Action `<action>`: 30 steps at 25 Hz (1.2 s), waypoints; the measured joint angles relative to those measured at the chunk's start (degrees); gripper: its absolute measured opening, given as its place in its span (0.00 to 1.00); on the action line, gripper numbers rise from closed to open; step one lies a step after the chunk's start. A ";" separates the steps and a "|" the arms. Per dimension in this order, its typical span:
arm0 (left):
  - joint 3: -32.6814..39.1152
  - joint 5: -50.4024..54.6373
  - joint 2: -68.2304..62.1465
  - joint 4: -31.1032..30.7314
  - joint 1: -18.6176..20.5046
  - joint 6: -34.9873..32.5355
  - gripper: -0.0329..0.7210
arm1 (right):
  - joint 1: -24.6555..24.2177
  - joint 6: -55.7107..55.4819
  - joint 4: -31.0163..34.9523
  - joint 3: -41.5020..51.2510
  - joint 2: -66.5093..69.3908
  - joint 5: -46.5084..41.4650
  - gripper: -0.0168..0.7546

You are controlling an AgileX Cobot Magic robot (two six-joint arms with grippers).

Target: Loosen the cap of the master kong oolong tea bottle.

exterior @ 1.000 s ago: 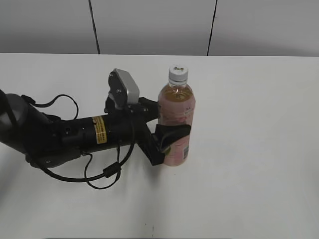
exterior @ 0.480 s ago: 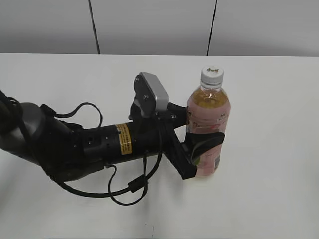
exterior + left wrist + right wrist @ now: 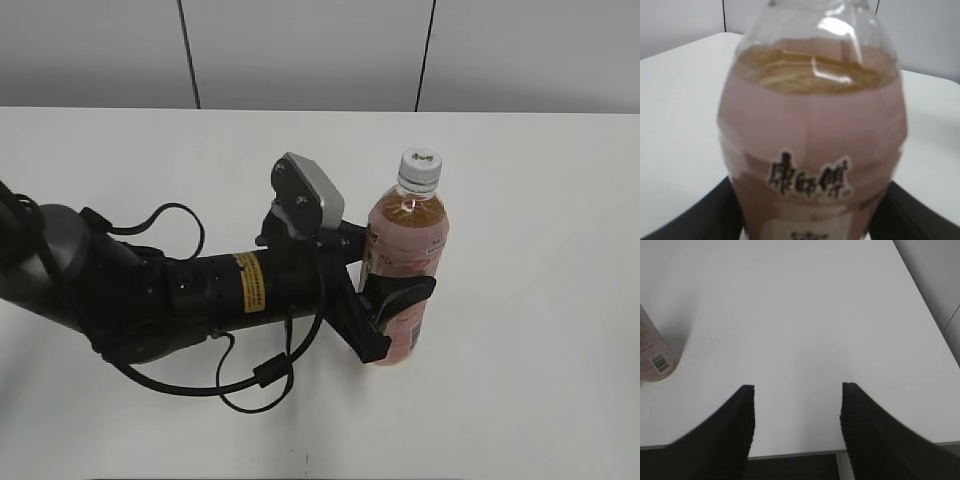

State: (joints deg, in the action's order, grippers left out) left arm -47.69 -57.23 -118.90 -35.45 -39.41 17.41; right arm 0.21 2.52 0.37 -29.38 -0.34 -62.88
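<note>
The master kong oolong tea bottle [image 3: 405, 265] is held tilted just above the white table, amber tea above a pink label. Its white ribbed cap [image 3: 420, 167] is on top, untouched. My left gripper [image 3: 385, 305] is shut on the bottle's lower body, reaching in from the left. In the left wrist view the bottle [image 3: 815, 145] fills the frame between the black jaws [image 3: 810, 220]; the cap is out of that view. My right gripper [image 3: 797, 390] is open and empty over bare table near the front edge. The bottle's base [image 3: 652, 357] shows at the left of the right wrist view.
The white table [image 3: 520, 200] extends on all sides of the bottle. Its front edge [image 3: 790, 452] lies just under my right jaws, its right edge [image 3: 927, 307] at the right. A grey panelled wall [image 3: 300, 50] stands behind. The right arm is outside the exterior view.
My left gripper carried the bottle to the right and nearer over the first half second, then back slightly left. It stays shut on the bottle.
</note>
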 joint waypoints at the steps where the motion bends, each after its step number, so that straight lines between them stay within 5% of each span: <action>1: 0.00 0.00 0.00 0.12 0.07 -0.14 0.60 | 0.00 0.00 0.12 0.00 0.00 0.00 0.57; 13: 0.00 -3.45 -1.44 -0.16 0.63 -0.50 0.60 | 0.00 0.22 4.48 -0.11 1.45 0.05 0.56; 22: 0.00 -5.00 -2.09 -2.98 0.69 -1.01 0.60 | 0.00 7.02 16.03 -1.92 28.39 1.39 0.55; 30: 0.00 -5.86 -2.08 -7.08 0.69 -1.14 0.60 | 0.00 14.29 22.34 -16.27 55.10 1.74 0.53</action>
State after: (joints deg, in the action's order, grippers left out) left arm -47.69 -63.10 -120.98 -42.53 -38.72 16.26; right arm 0.21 16.81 22.71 -45.66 54.76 -61.13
